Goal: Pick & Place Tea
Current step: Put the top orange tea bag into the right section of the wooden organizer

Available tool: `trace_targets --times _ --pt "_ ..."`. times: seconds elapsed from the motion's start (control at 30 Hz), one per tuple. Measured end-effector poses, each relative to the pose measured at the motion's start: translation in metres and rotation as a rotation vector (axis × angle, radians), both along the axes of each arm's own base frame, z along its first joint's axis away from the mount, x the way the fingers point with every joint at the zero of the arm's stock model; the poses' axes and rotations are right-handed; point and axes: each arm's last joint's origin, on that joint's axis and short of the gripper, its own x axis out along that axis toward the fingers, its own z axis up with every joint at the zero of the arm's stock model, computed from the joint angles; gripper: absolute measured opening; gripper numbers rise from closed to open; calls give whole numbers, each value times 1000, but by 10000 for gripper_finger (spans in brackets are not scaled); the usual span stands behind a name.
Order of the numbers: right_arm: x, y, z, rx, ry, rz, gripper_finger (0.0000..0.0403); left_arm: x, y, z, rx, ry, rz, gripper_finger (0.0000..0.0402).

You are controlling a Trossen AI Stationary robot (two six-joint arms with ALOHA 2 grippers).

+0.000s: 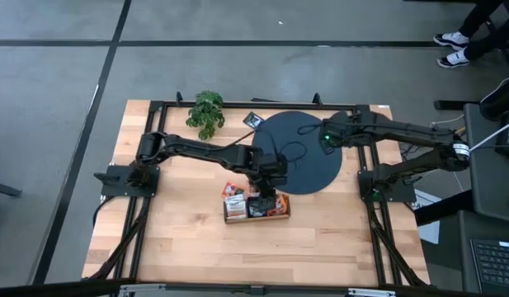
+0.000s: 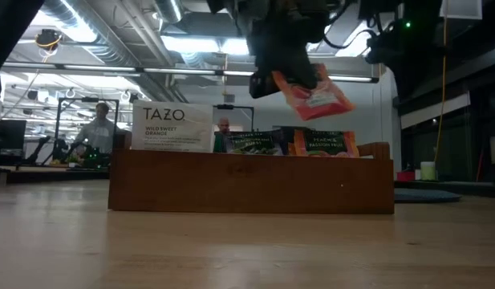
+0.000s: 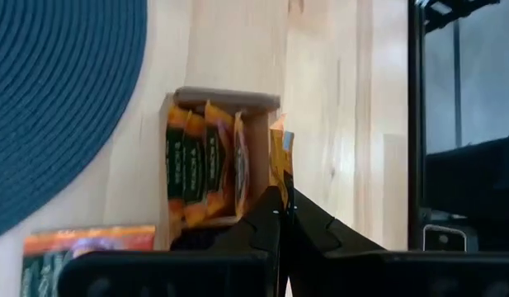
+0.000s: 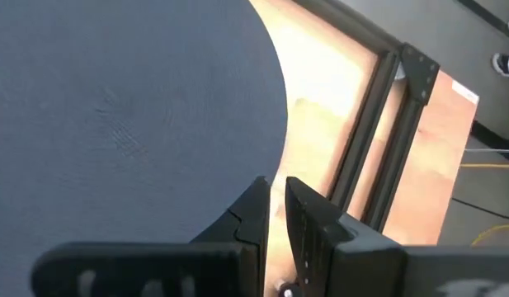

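Observation:
A shallow wooden box (image 1: 256,208) stands near the table's middle with tea packets upright in it: a white one (image 2: 172,127), a dark teal one (image 2: 251,143) and an orange one (image 2: 323,143). My left gripper (image 3: 283,210) hangs just above the box, shut on an orange-red tea packet (image 2: 315,95). More packets lie on the table beside the box (image 1: 233,190) and by the disc's far edge (image 1: 252,120). My right gripper (image 4: 275,206) hovers over the right part of the black disc (image 1: 308,161), its fingers a narrow gap apart with nothing between them. My left gripper pinches the orange-red packet between its two fingertips, at the packet's upper end (image 2: 281,80). The fingers slant down from above. In the left wrist view the packet shows edge-on (image 3: 280,165) past the fingertips. It hangs tilted below the fingers, clear of the box (image 2: 251,185).
A small green plant (image 1: 206,111) stands at the table's far left. Black frame rails (image 1: 159,106) run around the table's edges. People stand in the room beyond the table (image 2: 99,128).

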Motion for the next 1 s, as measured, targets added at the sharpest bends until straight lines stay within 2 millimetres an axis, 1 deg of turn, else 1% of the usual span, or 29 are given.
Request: trace_targets --times 0.27,0.4,0.7,0.87,1.0 --pt "-2 0 -13 15 41 20 46 15 -10 -6 44 28 10 3" --pt "-2 0 -17 13 55 21 46 18 -12 -15 85 62 19 3" --pt "0 0 -17 -1 52 54 46 18 -13 -13 127 58 35 3" --pt "1 -1 -17 -8 46 69 46 22 -14 -24 122 67 15 3" --pt "3 -1 -17 -13 44 90 46 23 -15 -27 128 69 7 3"
